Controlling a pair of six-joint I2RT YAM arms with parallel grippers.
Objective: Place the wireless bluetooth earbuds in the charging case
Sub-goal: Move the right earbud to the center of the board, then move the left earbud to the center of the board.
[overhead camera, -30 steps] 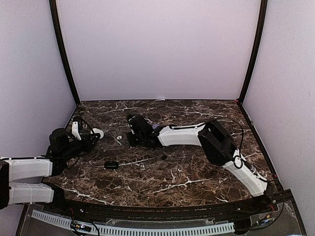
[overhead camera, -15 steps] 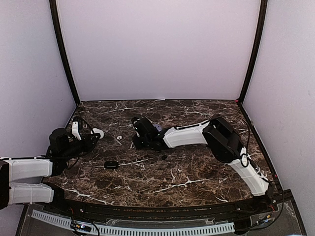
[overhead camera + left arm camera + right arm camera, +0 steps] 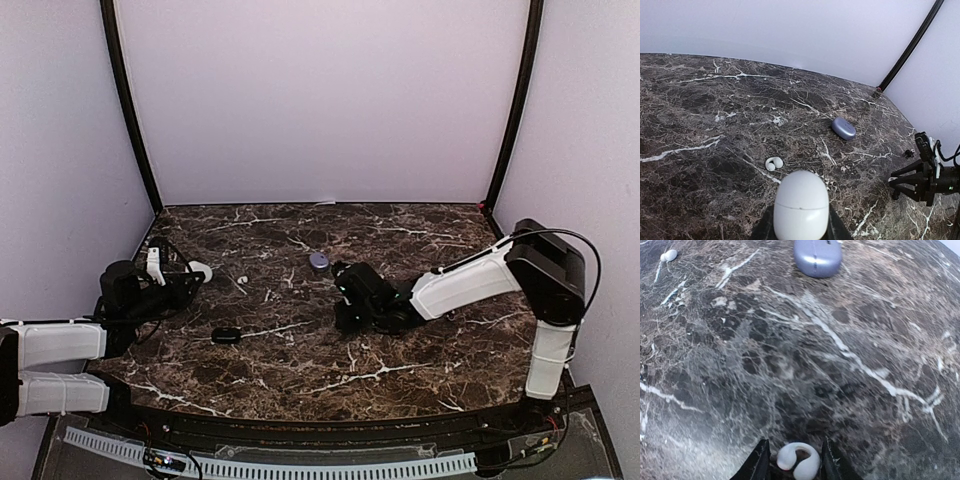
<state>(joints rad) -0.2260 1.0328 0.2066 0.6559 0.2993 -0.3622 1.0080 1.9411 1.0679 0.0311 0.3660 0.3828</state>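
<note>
Right now we pinch a white earbud (image 3: pixel 807 467) in our right gripper (image 3: pixel 794 462) halfway between the side edges of the table (image 3: pixel 400 370), while our left gripper (image 3: pixel 801 229) clamps the white charging case (image 3: pixel 801 200) by the left edge, presumably steadying it for insertion.

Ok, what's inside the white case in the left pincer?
The white case is shut: only its shell and lid seam show, so its inside is hidden. A white earbud lies on the table beyond it.
</note>
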